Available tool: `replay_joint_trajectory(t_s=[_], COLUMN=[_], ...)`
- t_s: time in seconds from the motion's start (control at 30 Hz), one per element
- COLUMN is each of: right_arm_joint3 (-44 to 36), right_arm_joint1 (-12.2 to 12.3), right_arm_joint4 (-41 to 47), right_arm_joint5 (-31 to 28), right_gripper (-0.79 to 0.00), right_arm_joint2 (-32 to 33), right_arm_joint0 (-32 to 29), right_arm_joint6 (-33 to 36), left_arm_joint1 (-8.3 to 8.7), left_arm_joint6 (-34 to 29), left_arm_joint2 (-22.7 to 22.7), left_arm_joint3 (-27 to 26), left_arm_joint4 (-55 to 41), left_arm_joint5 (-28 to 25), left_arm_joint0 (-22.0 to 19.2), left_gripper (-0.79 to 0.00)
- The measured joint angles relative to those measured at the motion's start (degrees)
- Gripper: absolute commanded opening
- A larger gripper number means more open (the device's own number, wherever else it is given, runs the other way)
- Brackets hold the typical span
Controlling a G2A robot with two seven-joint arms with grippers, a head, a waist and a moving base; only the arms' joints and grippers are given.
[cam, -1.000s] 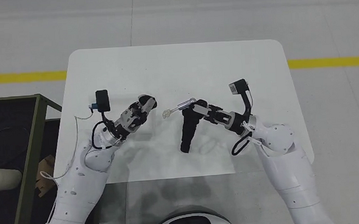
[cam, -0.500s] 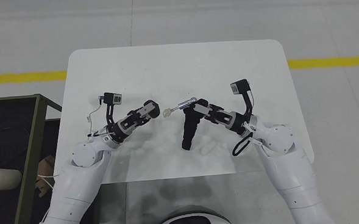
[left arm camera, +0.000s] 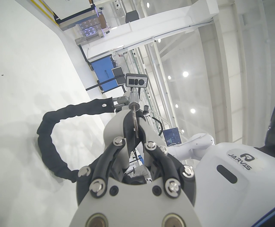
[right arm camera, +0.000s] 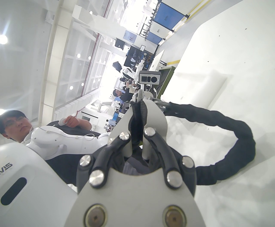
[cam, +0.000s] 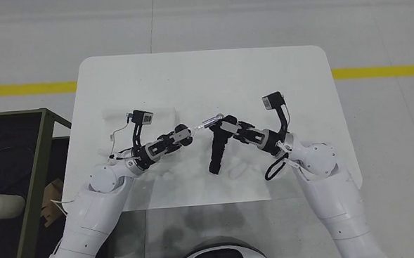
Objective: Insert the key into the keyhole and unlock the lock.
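Two grippers face each other: your left gripper (left arm camera: 135,129) pinches the key (left arm camera: 134,114), tip in the keyhole (left arm camera: 133,105) of the lock (left arm camera: 133,99) straight ahead. Your right gripper (right arm camera: 138,107) clamps that lock, likely bracing it so the key can be turned.

Right gripper (right arm camera: 138,106) is pressing its fingers (right arm camera: 154,116) together on the metal head (right arm camera: 139,95) of the lock (right arm camera: 240,131); the head is protruding just past the fingertips; the black sleeved cable (right arm camera: 204,114) is curving out from the head in a wide loop over the white table (right arm camera: 225,53); the other arm's wrist camera (right arm camera: 149,79) is facing back, just beyond the head.
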Motion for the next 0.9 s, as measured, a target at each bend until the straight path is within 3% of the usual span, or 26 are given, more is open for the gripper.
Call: replay_joint_trajectory(t_s=[0.27, 0.63, 0.9], right_arm_joint3=[-0.6, -3.4, -2.5], right_arm_joint1=[0.3, 1.1, 1.3], right_arm_joint4=[-2.2, -11.1, -7.0], right_arm_joint5=[-0.5, -3.3, -1.1], right_gripper=[-0.785, -0.785, -0.785], right_arm_joint2=[-1.0, -1.5, -1.8], right_arm_joint0=[0.1, 0.1, 0.2], right_arm_joint6=[-0.7, -0.5, -2.1], left_arm_joint1=[-0.27, -0.26, -0.45], left_arm_joint6=[0.2, 0.4, -0.1], left_arm_joint2=[0.0, -0.8, -0.8], left_arm_joint3=[-0.3, -1.5, -2.7], left_arm_joint4=[0.6, 3.9, 5.0], left_arm_joint5=[0.1, 4.5, 1.5], left_arm_joint0=[-0.1, 0.3, 0.5], left_gripper=[-0.785, -0.785, -0.785])
